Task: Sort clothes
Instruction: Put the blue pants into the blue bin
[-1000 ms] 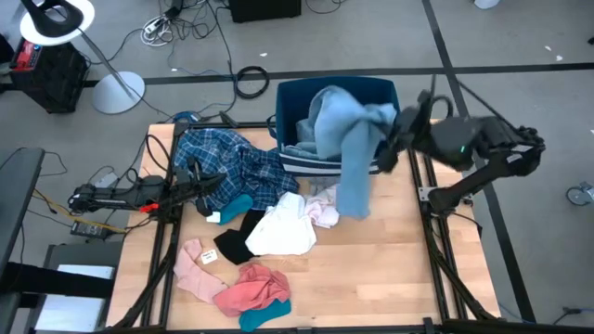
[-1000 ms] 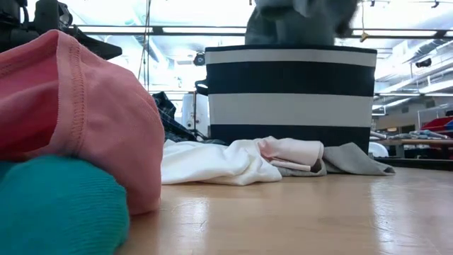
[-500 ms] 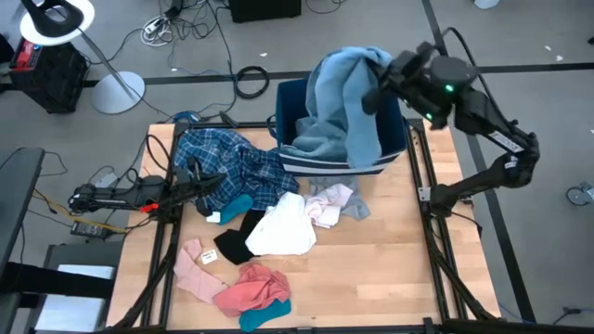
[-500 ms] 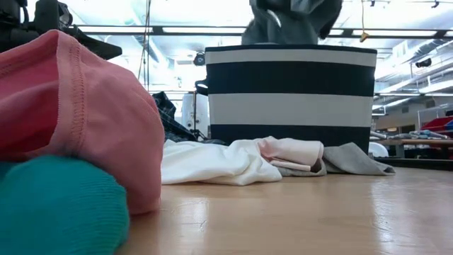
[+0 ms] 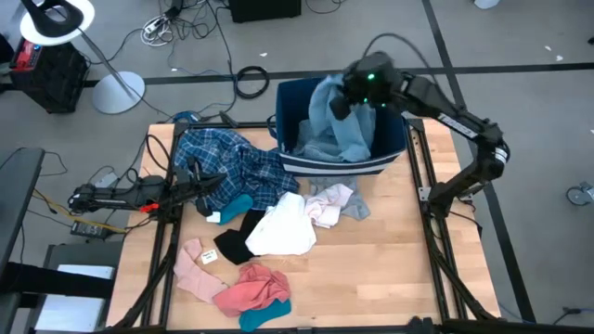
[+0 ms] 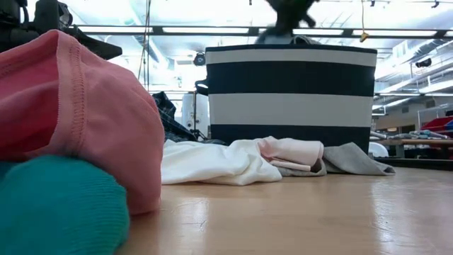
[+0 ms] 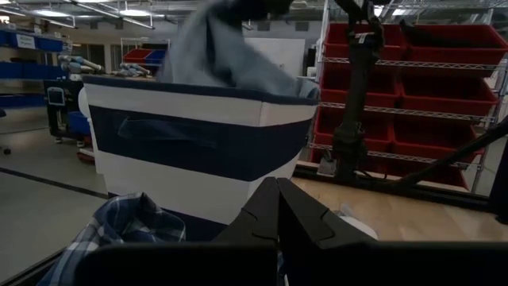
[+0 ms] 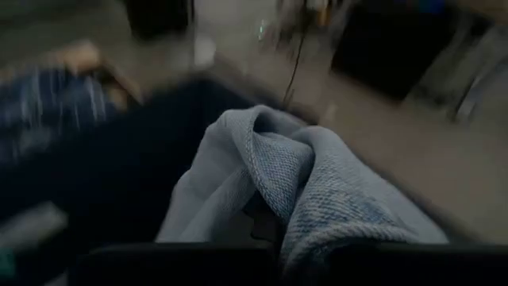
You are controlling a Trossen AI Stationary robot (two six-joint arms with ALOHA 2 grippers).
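Observation:
A light blue garment (image 5: pixel 342 130) hangs into the dark blue, white-striped bin (image 5: pixel 299 160) at the table's far edge, with my right gripper (image 5: pixel 343 98) shut on it above the bin. The left wrist view shows the garment (image 7: pixel 218 52) going down inside the bin, behind its near rim (image 7: pixel 198 95). The other clothes lie on the table: a blue plaid shirt (image 5: pixel 227 160), white (image 5: pixel 283 227), black (image 5: pixel 237 243), grey (image 5: pixel 355 202), pink (image 5: pixel 251 288) and teal (image 5: pixel 234 206) pieces. My left gripper (image 5: pixel 202 181) waits shut at the table's left, by the plaid shirt. My right gripper pinches a bunched fold of the light blue garment (image 8: pixel 274 187) between its two fingers, several layers thick. The fingers slant down from the table's right side. The garment hangs below them, its lower part resting inside the bin.
The striped bin (image 6: pixel 290 92) stands at the table's far edge, with white (image 6: pixel 212 163) and pale pink (image 6: pixel 294 152) pieces just in front of it. Bare wood lies at the table's near right (image 5: pixel 380 269). Cables and a lamp stand are on the floor beyond the table.
My right gripper has swung from the bin's right front corner toward the left, over the bin, and has sunk and turned. The light blue garment went with it: its hanging end, which dangled in front of the bin, has passed over the rim and dropped inside.

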